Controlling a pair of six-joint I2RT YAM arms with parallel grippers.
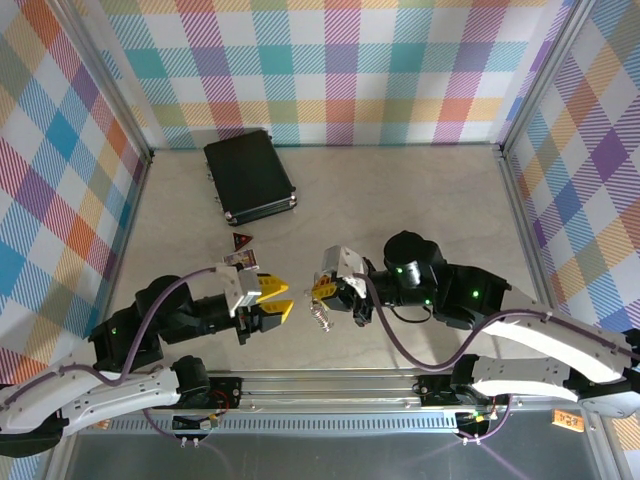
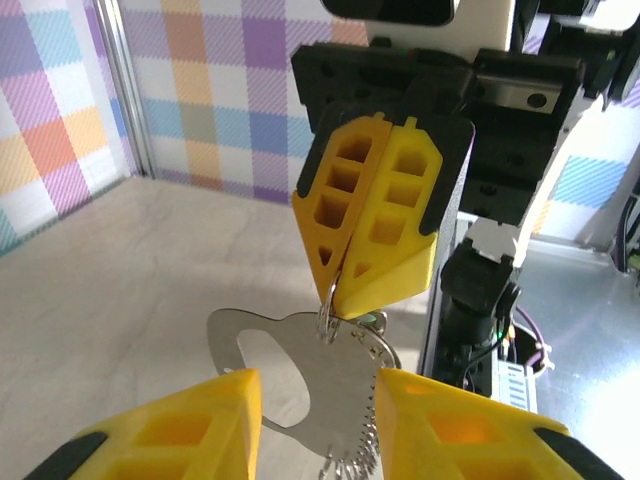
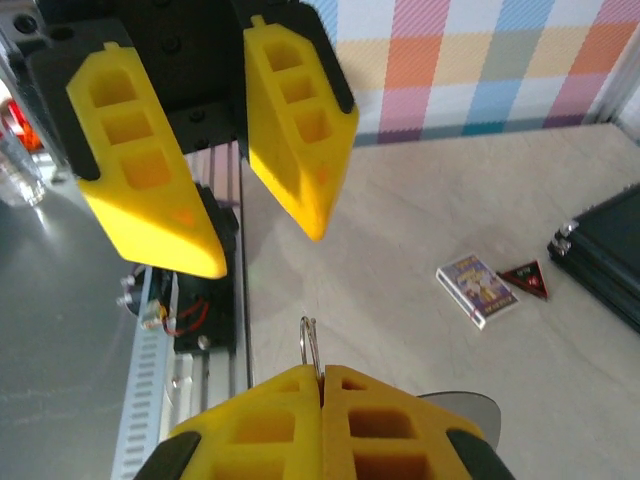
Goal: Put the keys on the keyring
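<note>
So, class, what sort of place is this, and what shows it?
Probably a robot test booth, not a home: checked backdrop walls on metal framing, left arm and right arm bolted to one rail.

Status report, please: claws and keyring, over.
Right claw shut on keyring, which hangs below it. Left claw open, facing it. Keyring between them.

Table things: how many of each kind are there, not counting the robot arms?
Black case: 1
Small card box: 1
Red-and-black triangle: 1
Keyring: 1
Total: 4 things I can make out.
</note>
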